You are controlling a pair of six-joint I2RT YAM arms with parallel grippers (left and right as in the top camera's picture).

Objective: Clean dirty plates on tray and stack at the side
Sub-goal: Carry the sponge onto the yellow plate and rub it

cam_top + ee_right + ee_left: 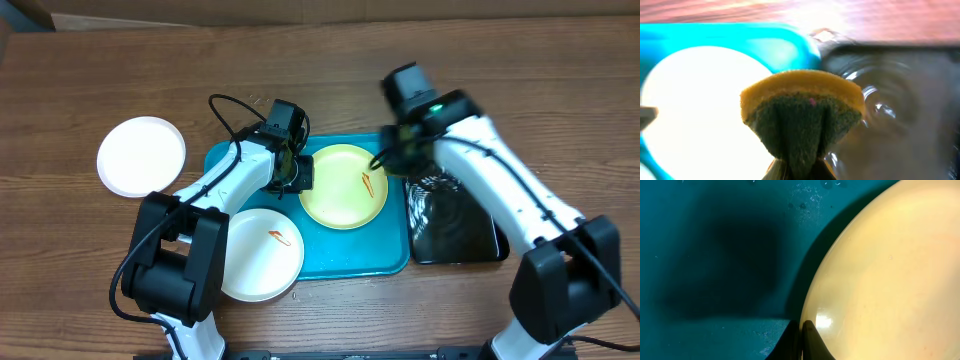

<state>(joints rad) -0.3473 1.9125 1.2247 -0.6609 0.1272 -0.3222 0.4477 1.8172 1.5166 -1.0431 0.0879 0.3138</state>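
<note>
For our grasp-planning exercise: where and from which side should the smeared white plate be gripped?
Probably its near rim, approached from the table's front: the smeared white plate lies flat, so only the thin rim can be pinched, and that edge seems to overhang the tray.

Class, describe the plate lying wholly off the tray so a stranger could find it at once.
Start at the turquoise tray in the middle of the wooden table. To its upper left in the overhead view, a white plate lies alone on the wood. Unlike the yellow-green plate and the other white plate, it has no orange smear.
</note>
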